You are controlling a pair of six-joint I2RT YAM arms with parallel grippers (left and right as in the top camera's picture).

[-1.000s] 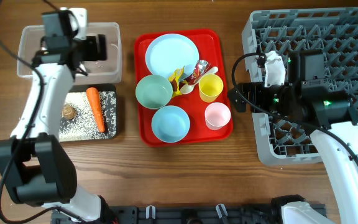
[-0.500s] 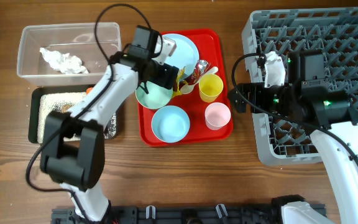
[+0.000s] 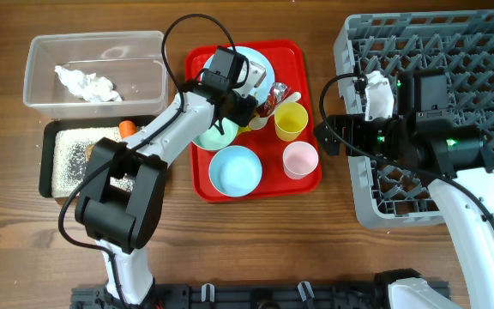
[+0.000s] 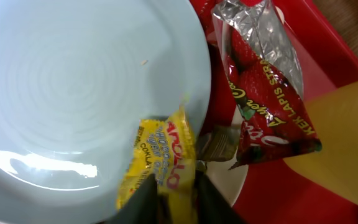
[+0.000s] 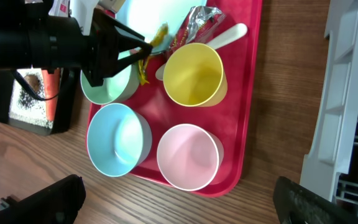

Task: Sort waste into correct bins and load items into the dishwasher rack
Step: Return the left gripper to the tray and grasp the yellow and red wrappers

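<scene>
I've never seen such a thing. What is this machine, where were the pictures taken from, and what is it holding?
This is a robot with two arms at a wooden table, each ending in a two-finger claw. The wide picture looks straight down from above; the other two come from a camera on each wrist. On the red tray lie a plate, a blue bowl, a greenish bowl, a yellow cup, a pink cup, a spoon and two snack wrappers. The left claw pinches the yellow wrapper at the plate's edge; the red wrapper lies loose beside it. The right claw hangs open and empty beside the grey rack. A clear tub holds a crumpled tissue and a black tray holds a carrot.
</scene>
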